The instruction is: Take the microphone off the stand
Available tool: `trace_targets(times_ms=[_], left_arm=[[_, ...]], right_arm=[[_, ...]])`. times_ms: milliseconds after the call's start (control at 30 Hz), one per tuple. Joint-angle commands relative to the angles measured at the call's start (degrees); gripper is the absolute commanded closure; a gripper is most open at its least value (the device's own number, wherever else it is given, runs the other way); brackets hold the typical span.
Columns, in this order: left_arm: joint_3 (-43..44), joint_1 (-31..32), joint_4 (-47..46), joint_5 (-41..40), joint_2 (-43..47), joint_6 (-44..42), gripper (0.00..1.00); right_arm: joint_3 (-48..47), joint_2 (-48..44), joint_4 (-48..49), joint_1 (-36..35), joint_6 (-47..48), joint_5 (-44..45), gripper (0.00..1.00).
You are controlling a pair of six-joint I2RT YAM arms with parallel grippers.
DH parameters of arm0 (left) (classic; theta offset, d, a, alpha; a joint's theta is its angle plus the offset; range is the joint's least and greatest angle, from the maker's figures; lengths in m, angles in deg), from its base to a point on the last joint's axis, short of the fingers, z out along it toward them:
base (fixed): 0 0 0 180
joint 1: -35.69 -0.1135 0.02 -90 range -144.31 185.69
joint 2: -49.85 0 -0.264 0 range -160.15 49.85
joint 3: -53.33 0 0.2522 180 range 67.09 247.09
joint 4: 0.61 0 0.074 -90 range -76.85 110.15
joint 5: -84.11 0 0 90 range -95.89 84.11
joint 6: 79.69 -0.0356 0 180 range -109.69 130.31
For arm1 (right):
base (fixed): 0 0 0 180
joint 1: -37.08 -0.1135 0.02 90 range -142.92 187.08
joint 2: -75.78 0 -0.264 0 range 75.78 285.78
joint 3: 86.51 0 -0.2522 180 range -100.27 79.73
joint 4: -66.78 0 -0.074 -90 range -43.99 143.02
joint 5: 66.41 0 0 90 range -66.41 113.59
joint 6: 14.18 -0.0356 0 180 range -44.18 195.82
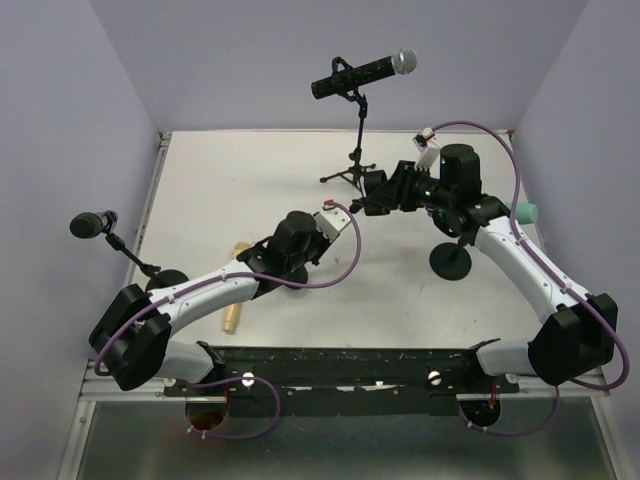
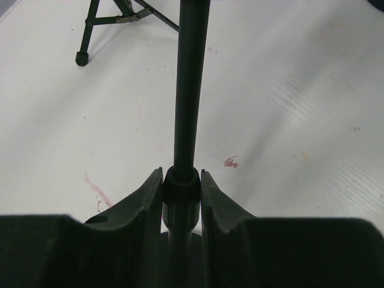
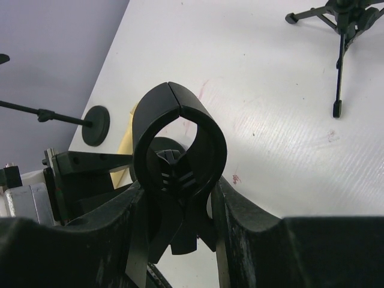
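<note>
A white surface (image 1: 250, 170) with pale lilac walls, seen from above, with two robot arms reaching in from the near edge.

At the far left, a dark microphone (image 1: 88, 225) sits clipped on a slanted short stand (image 1: 165, 283) with a round base. Just right of it, a tan stick-like object (image 1: 232, 318) lies on the surface, partly hidden under the left arm.

The left hand (image 2: 181, 174) reaches toward the middle. Its fingers (image 2: 149, 198) are pressed in on both sides of a collar on a thin black pole (image 2: 191, 78), pinching it.

At the back centre stands a tripod stand (image 1: 358, 130). The silver-headed microphone (image 1: 365, 72) is clipped at its top, lying almost level, with its grille pointing right. Neither hand touches it.

Right of centre, the right hand (image 3: 180, 183) faces the left hand, the two nearly meeting. Its fingers are pressed together on the lower part of a black ring-shaped clip (image 3: 174, 96), pinching it. The ring of the clip holds nothing.

Under the right arm, a black round base (image 1: 450, 262) rests on the surface. It does not belong to the gripped pole. Near the right edge lies a small teal object (image 1: 525, 212).
</note>
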Motion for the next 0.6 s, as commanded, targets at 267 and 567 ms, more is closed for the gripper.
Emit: trace_targets(times_ms=[267,567], left_arm=[[9.9,-9.8,16.6,44.9,-2.1,-2.0,0.47],[13.9,-14.4,25.8,55.4,-8.5,-12.0,0.54]], right_arm=[[1.0,-1.7,5.5,0.1,10.2,-11.1,0.99],[0.6,-1.9,6.3,0.1,11.2,-11.9,0.99]])
